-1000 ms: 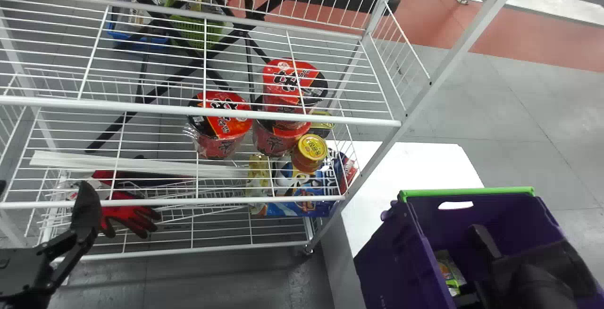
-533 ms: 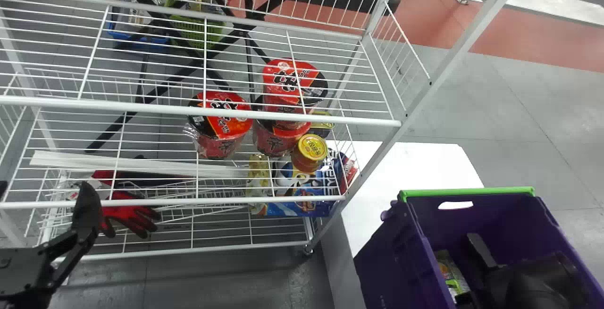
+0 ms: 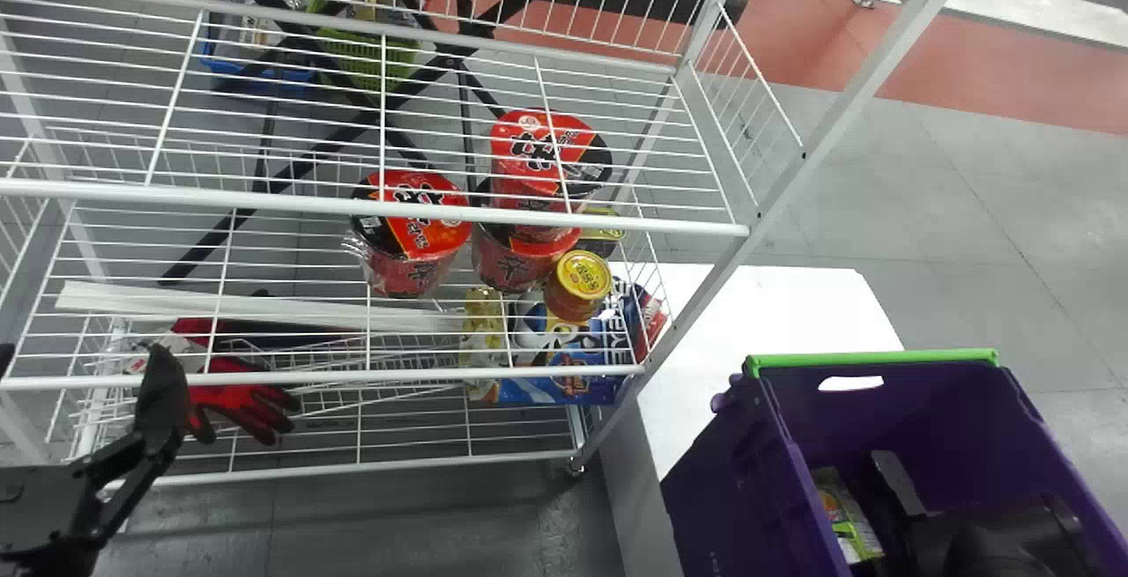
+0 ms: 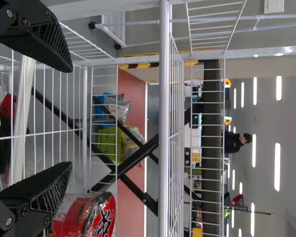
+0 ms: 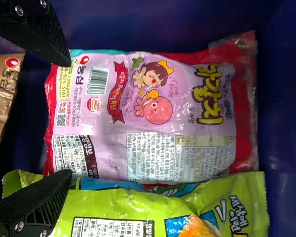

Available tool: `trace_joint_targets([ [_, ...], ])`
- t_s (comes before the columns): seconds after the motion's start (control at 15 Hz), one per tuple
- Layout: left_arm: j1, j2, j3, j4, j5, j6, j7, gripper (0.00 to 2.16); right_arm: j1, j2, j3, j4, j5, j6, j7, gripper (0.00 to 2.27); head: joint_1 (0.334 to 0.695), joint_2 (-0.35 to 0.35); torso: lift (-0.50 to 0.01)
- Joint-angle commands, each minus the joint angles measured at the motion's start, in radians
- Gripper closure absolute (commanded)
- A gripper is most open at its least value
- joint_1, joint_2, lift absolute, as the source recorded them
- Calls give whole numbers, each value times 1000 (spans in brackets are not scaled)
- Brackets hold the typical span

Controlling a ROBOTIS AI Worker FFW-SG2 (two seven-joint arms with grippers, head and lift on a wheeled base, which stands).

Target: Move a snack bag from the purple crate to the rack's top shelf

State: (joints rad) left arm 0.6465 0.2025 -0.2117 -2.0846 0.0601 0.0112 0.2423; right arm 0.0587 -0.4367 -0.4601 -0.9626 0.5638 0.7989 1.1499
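At the left end of the white wire rack (image 3: 370, 378), the left gripper (image 3: 84, 352) is stationed in front of the lower shelving. Its fingers (image 4: 47, 39) are spread wide, with nothing between them. Beyond it on the rack are red-and-black fabric gloves (image 3: 247, 401) and long, flat white strips (image 3: 264, 306). Further right, seen through the wires of the upper shelf (image 3: 220, 198), a red cylindrical noodle cup (image 3: 414, 242) stands near two stacked red cups (image 3: 538, 181). Just beside the stack is a small reddish-brown jar with a yellow lid (image 3: 577, 286); a blue printed package (image 3: 564, 383) lies lower down.

Between rack and crate, a plain white table (image 3: 767, 313) is visible. At the right, the deep purple plastic crate with a green bar along its rim (image 3: 740, 462) contains the right gripper (image 3: 872, 511). Its fingers (image 5: 42, 42) are well apart and grip nothing. Before them, inside the crate, lies the lilac-and-red plastic snack bag (image 5: 163, 118), its printed face exposed. A bright green plastic bag (image 5: 103, 207) partly overlaps it, and a brown glossy bag (image 5: 2, 86) is noted near its end.
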Motion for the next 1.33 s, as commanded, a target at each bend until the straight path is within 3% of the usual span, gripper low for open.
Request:
trace_joint_targets([
  [0.0,-2,0,0,8,1,-6,0,161,1,10,-2,8,-15,-14,-24,22,695,-350,-448],
  [0.8,-30,-2,-2,54,4,-18,-2,164,-17,27,0,22,-59,-17,-110,73,695,-350,-448],
  [1.27,-37,0,-2,55,4,-3,-2,164,-25,35,0,45,-81,-66,-119,1507,695,-350,-448],
])
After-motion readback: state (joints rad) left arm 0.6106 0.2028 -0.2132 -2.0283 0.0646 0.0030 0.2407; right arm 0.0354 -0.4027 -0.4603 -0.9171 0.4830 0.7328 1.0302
